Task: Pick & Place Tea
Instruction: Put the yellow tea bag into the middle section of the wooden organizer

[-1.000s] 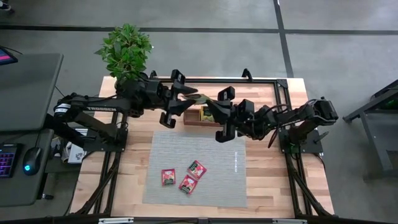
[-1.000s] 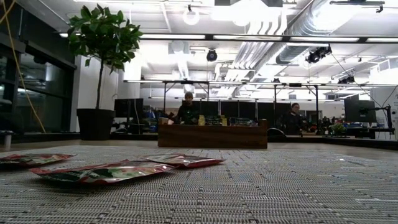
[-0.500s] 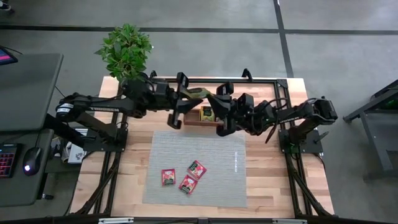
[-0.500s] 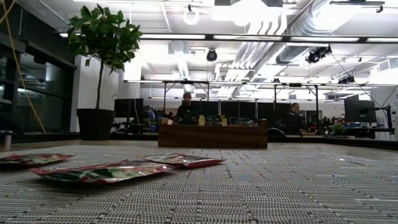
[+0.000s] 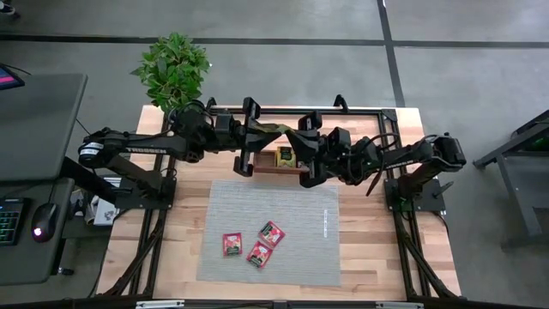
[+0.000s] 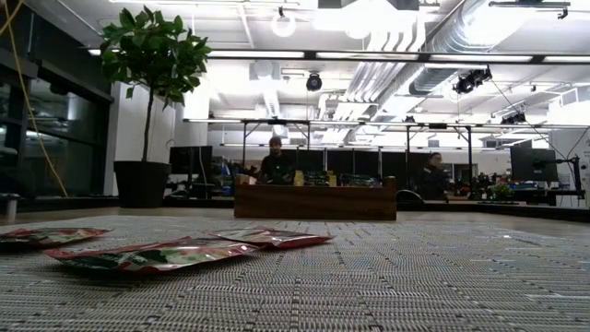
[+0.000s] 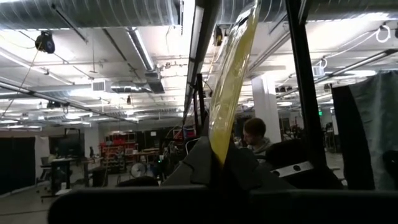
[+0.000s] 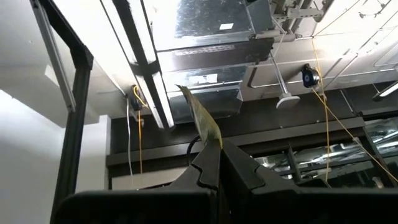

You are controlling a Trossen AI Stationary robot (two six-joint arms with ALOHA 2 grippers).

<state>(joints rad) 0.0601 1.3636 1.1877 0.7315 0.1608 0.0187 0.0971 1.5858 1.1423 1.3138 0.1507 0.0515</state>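
While both grippers are meeting above tray at table's far edge, one yellow sachet is stretching between them, long axis running arm to arm. Left gripper pinching one end shut. Right gripper pinching other end shut. Tray sitting right below. Three red sachets lying on mat toward near edge, close together. Nothing blocking way down.

— What sort of place is this?
— An open-plan lab or workshop: bare ceiling ducts upper right, rows of workstations at centre, a potted tree at left.
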